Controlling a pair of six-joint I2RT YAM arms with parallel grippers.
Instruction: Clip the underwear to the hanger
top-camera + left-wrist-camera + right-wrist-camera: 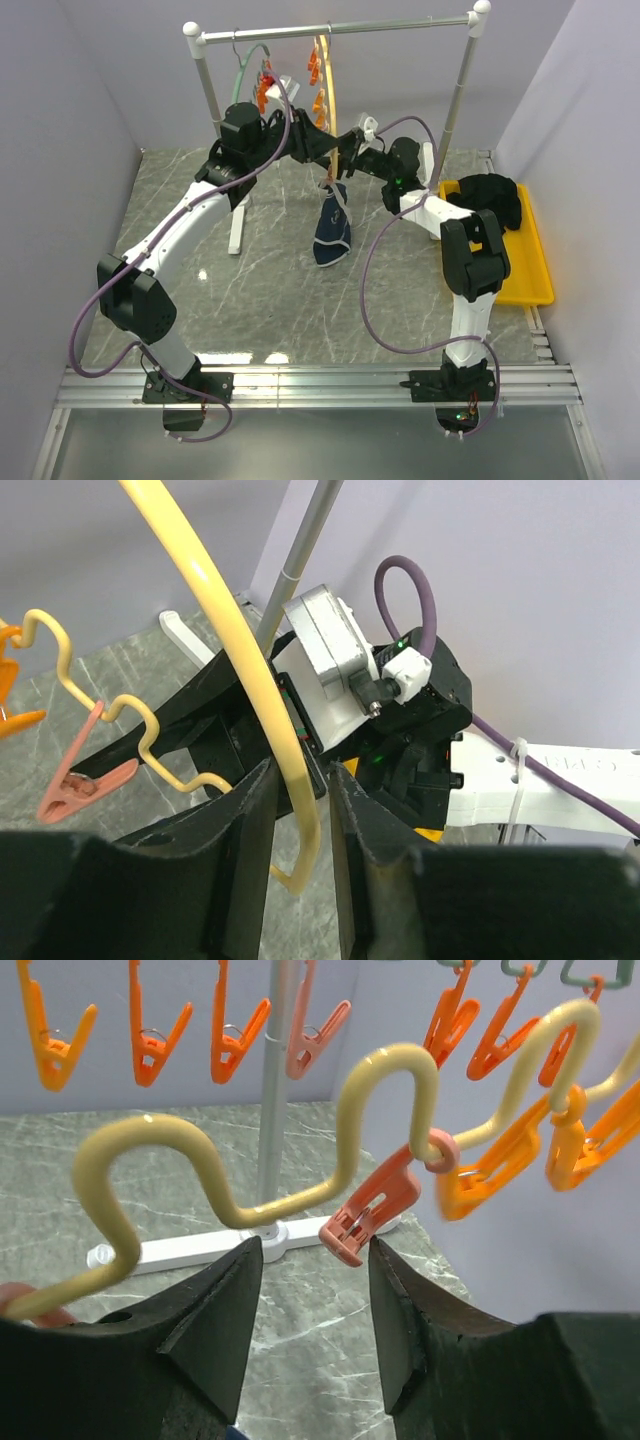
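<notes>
illegible lettering on arm behind hanger

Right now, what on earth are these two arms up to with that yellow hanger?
They are pegging small navy underwear onto the yellow hanger that hangs on the rack. The left gripper has the hanger's arc between its fingers, seemingly to steady it. The right gripper is open, facing a pink clip. The underwear dangles just below both grippers; whether a clip already holds it is unclear.
</notes>
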